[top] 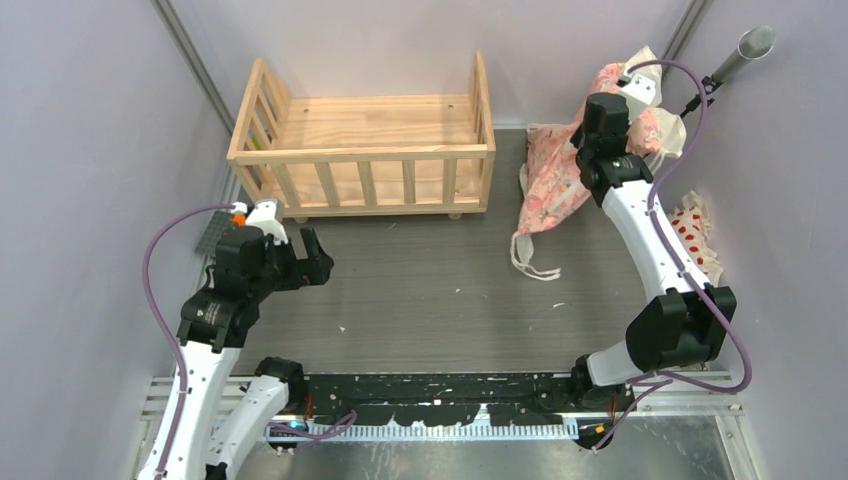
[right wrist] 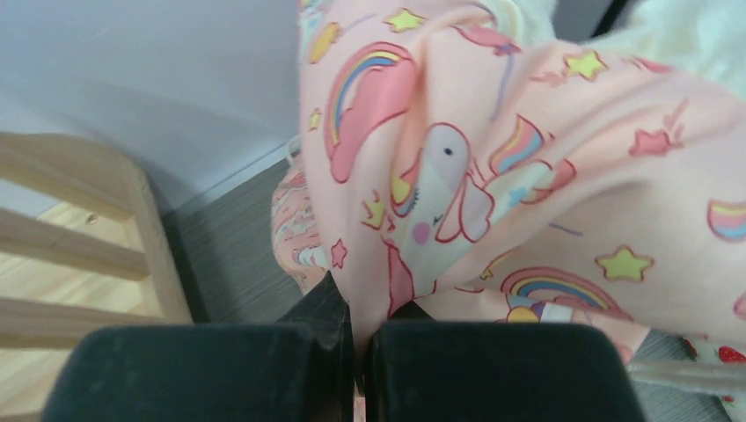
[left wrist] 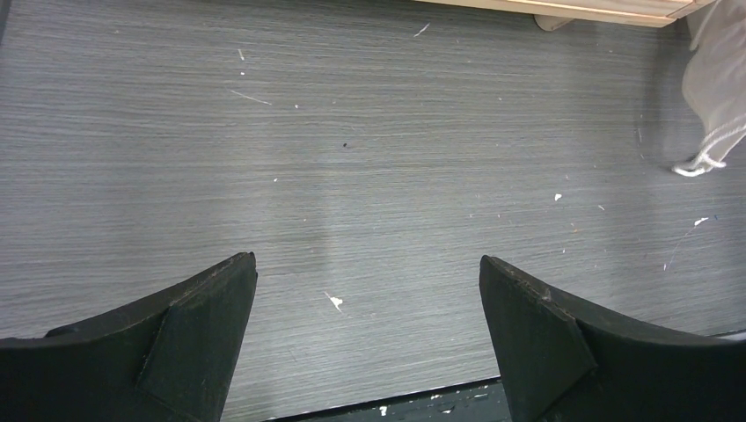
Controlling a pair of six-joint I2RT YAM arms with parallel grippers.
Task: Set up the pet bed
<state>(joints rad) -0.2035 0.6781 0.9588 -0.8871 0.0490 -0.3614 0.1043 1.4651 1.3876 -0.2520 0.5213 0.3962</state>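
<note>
The pet bed [top: 365, 150], a light wooden crib frame with slatted rails, stands at the back left of the table. To its right, the pink cartoon-print cushion [top: 555, 185] hangs partly raised off the table. In the right wrist view my right gripper [right wrist: 361, 308] is shut on a fold of the cushion [right wrist: 528, 176], with the bed's end rail [right wrist: 79, 229] to its left. My left gripper [top: 310, 262] hovers well above the table in front of the bed's left end. It is open [left wrist: 368, 272], with only bare table between its fingers.
A white pillow with red dots [top: 695, 235] lies by the right wall. The cushion's cream ties [top: 530, 255] trail onto the grey table [top: 430, 300]. Walls close in on the left, back and right. A metal tube [top: 745, 50] sticks out at the back right.
</note>
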